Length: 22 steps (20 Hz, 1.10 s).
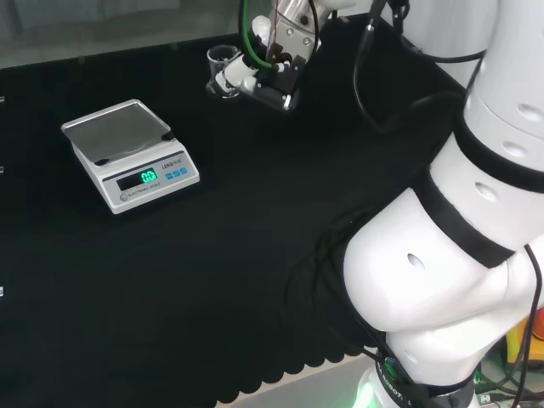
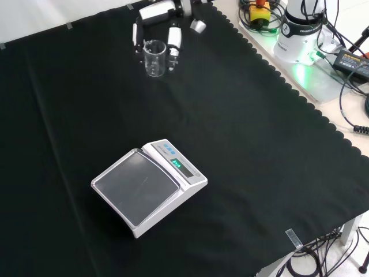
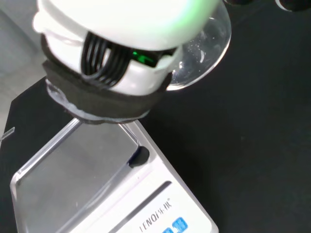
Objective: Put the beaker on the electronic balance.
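Note:
A small clear glass beaker [image 1: 223,62] is held upright in the air above the far back of the black cloth. In the front view the beaker [image 2: 154,57] is near the top, well beyond the balance. The black and white hand [image 1: 274,75] is right beside it, its fingers [image 2: 173,41] curled round both sides of the glass. In the wrist view a white part of the hand [image 3: 112,58] covers most of the beaker [image 3: 206,46]. The white electronic balance [image 1: 127,153] sits to the left with a bare steel pan and a lit green display. The balance [image 2: 147,187] [image 3: 87,189] is apart from the beaker.
The arm's own white links [image 1: 459,238] fill the right of the head view. In the front view the arm's base [image 2: 300,32] with a green light, cables and a yellow box with a red button [image 2: 258,12] stand beyond the cloth's scalloped edge.

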{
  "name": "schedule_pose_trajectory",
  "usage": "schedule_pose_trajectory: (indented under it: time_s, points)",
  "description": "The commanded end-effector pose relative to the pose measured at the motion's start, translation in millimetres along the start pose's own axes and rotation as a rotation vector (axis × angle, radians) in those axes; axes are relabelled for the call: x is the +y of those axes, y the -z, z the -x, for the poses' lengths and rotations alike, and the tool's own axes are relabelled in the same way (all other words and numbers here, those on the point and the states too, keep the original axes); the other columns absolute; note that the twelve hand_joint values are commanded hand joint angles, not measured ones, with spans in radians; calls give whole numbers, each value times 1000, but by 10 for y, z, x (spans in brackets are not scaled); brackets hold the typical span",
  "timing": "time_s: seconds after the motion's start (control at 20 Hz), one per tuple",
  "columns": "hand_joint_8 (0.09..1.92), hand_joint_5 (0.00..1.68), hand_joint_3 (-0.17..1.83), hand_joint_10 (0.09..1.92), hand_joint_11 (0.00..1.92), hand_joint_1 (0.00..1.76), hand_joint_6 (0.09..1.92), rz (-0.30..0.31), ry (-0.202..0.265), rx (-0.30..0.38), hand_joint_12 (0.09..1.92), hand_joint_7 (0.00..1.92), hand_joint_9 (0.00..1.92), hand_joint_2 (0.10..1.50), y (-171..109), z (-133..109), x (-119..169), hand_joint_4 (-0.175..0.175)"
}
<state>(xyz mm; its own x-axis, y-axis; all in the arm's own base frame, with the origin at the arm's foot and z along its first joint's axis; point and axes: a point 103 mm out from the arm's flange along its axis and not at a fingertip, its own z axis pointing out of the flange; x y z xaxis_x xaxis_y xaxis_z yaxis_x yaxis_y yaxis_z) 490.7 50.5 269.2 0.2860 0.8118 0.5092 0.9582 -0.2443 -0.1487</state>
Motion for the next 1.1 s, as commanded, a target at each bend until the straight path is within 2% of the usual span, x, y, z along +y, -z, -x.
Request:
schedule_pose_trajectory:
  time_s: [0.05,0.35,0.65,0.9,1.1]
  points:
    - [274,1500,853,224,1071,1225,339,-135,48,98,1109,1732,1740,480,-418,-368,826,-161]
    - [273,1500,853,224,1069,1225,339,-139,31,105,1111,1733,1742,479,-732,-874,946,-160]
    - [272,1500,854,224,1064,1225,339,-163,44,82,1113,1734,1744,479,-1047,-1343,923,-160]
    - [272,1500,854,223,1060,1225,340,-180,41,82,1116,1735,1745,479,-1329,-1483,924,-159]
    - [270,1500,855,222,1058,1225,340,-195,24,97,1122,1735,1746,478,-1523,-1428,1017,-158]
